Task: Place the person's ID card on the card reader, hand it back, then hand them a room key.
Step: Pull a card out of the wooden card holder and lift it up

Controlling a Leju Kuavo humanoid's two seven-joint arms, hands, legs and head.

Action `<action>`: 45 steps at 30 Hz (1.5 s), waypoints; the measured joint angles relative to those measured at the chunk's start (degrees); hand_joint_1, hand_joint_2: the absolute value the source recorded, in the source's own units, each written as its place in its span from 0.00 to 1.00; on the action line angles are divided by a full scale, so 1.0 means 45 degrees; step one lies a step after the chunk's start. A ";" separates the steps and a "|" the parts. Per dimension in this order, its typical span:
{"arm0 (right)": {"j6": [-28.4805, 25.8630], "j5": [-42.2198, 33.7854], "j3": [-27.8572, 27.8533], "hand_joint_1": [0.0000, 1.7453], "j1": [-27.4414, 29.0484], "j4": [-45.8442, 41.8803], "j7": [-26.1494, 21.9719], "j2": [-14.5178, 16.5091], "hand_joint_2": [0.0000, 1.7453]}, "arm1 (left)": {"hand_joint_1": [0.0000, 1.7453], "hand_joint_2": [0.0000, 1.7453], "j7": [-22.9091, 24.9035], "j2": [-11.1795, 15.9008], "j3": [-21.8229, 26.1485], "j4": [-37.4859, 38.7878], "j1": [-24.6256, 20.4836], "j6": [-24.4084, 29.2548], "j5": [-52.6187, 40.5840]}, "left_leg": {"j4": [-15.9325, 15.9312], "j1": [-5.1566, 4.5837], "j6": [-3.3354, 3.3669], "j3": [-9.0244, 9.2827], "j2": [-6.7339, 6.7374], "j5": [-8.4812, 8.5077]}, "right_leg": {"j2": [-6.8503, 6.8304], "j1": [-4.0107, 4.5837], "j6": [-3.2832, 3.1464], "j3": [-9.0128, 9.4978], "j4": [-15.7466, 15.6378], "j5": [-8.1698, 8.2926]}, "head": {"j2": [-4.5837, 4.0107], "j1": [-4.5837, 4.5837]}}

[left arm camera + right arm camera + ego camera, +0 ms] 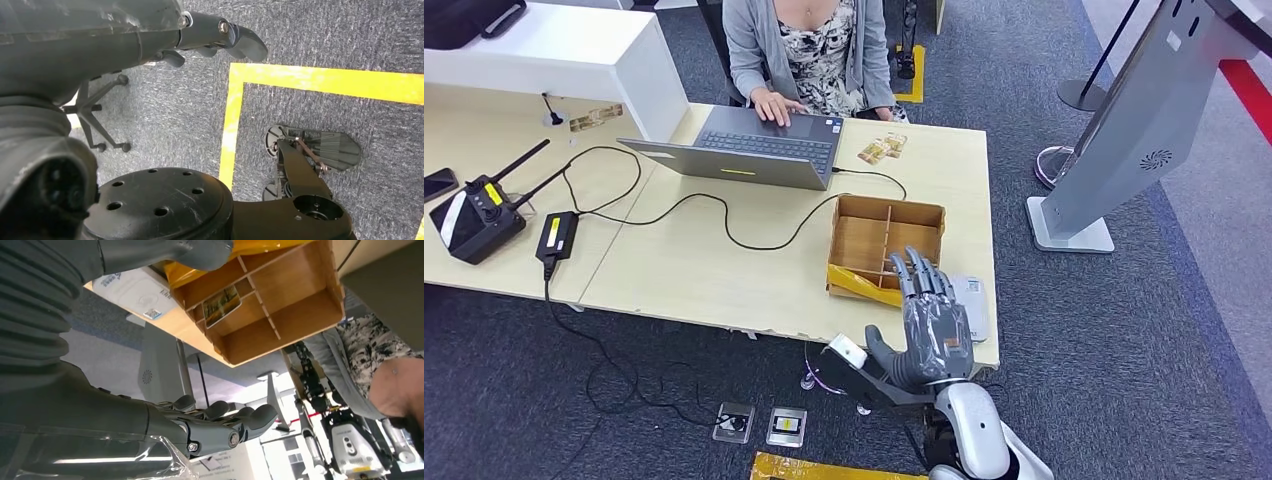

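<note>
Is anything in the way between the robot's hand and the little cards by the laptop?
Yes. The wooden box stands on the table between the right hand and the cards, so the hand would probably have to reach over it.

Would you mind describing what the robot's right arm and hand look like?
The right arm has a glossy silver-white shell and dark joints. A white-topped block juts out at the wrist. The right hand is grey metal with darker segmented fingers, a thick grey thumb and a small orange mark on its back.

Matt wooden box, rough carpet
</note>
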 joint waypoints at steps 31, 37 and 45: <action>0.2165 0.0238 0.0380 0.00 -0.1040 0.2112 0.0920 0.0962 1.00 | 0.00 0.00 0.0210 -0.0053 0.0005 0.0000 -0.0005 -0.0102 -0.0176 | 0.0000 0.0000 0.0000 0.0001 0.0000 0.0000 | 0.0001 0.0000 0.0000 0.0000 0.0000 0.0000 | 0.0000 0.0000; 0.2043 0.0358 0.0380 0.00 -0.1219 0.2446 0.0943 0.1150 1.00 | 0.00 0.00 0.0210 -0.0053 0.0005 0.0000 -0.0012 -0.0171 -0.0280 | 0.0000 -0.0001 0.0000 0.0001 0.0001 0.0000 | 0.0002 0.0000 0.0000 -0.0001 0.0000 0.0000 | 0.0000 -0.0001; 0.1642 0.0857 0.0362 0.00 -0.1572 0.3412 0.0862 0.1592 1.00 | 0.00 0.00 0.0193 -0.0053 0.0005 0.0000 -0.0014 -0.0296 -0.0423 | 0.0000 0.0000 -0.0001 0.0002 0.0000 0.0001 | 0.0001 0.0000 0.0000 -0.0001 0.0000 0.0000 | 0.0000 0.0001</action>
